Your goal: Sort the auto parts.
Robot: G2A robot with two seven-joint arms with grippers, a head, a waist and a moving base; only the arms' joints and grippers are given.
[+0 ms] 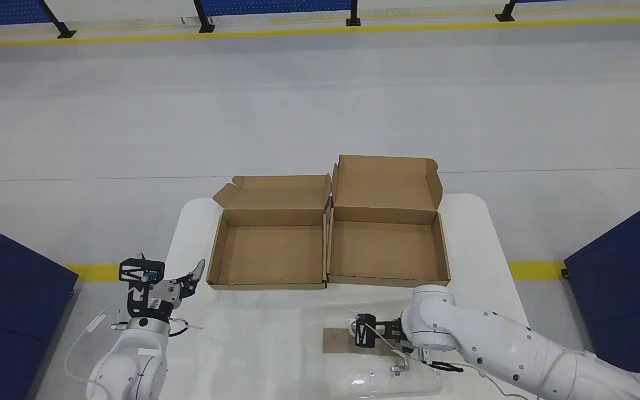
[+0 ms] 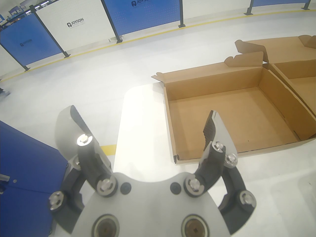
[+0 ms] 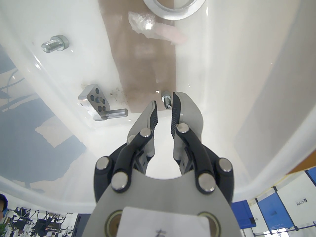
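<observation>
The right hand is low inside a pale tray at the near side of the white surface. Its fingers stand a little apart, not closed. A small screw lies just at their tips, and I cannot tell if they touch it. In the same tray lie a thicker bolt, a metal block with a pin, a metal ring and a part in clear wrapping, the last on a brown strip. The left hand hangs wide open and holds nothing, above the left edge of the surface, near the left cardboard box. The right cardboard box stands touching it.
</observation>
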